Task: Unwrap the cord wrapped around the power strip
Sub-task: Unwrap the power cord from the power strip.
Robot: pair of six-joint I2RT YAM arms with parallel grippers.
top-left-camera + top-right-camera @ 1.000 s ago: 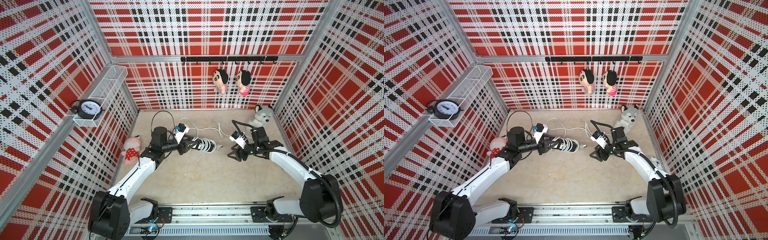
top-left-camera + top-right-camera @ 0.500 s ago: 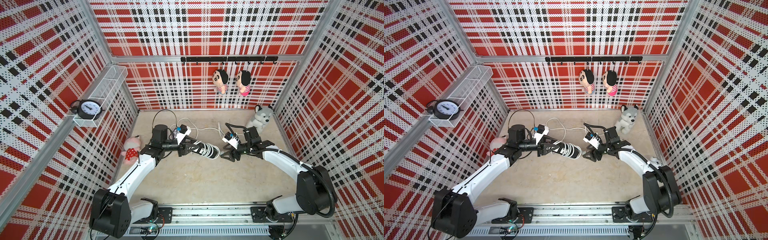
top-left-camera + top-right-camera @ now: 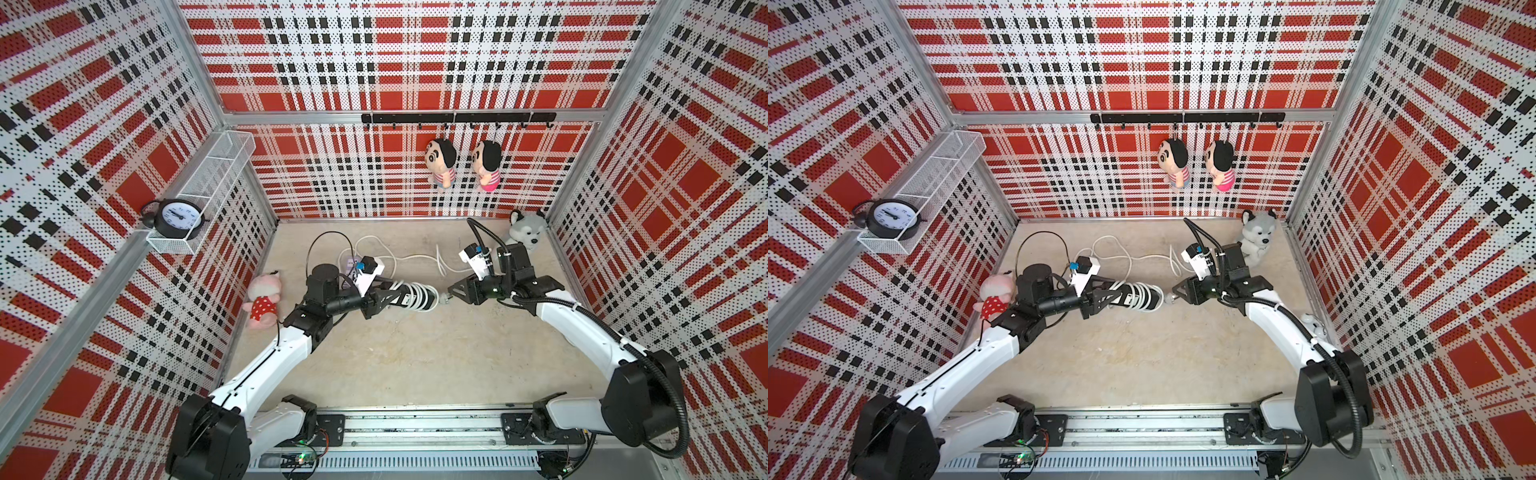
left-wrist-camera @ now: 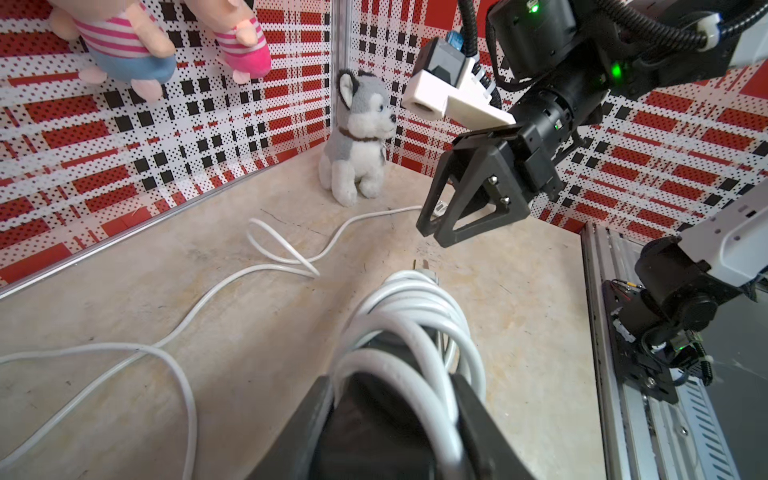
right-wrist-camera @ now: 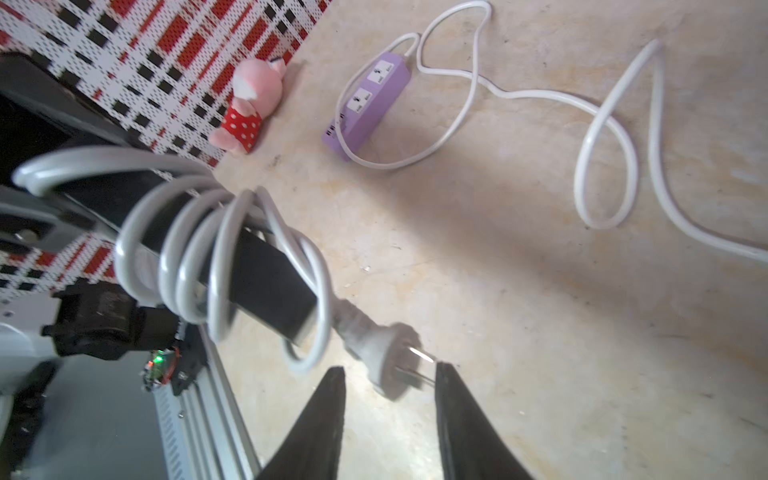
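White cord [image 5: 199, 257] wound in loose coils round the black power strip [image 5: 270, 291], held clear of the tabletop [image 3: 415, 357] near its middle by the clenched left gripper [image 3: 384, 297], plug [image 5: 382, 353] poking between the parted jaws of the right gripper [image 5: 388, 370] (not clamped on it).

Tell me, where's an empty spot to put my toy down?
Biggest bare patch: the floor between the left arm and right arm, from the wrapped power strip to the rail. Crowded: the back, with loose cord, purple strip and husky.
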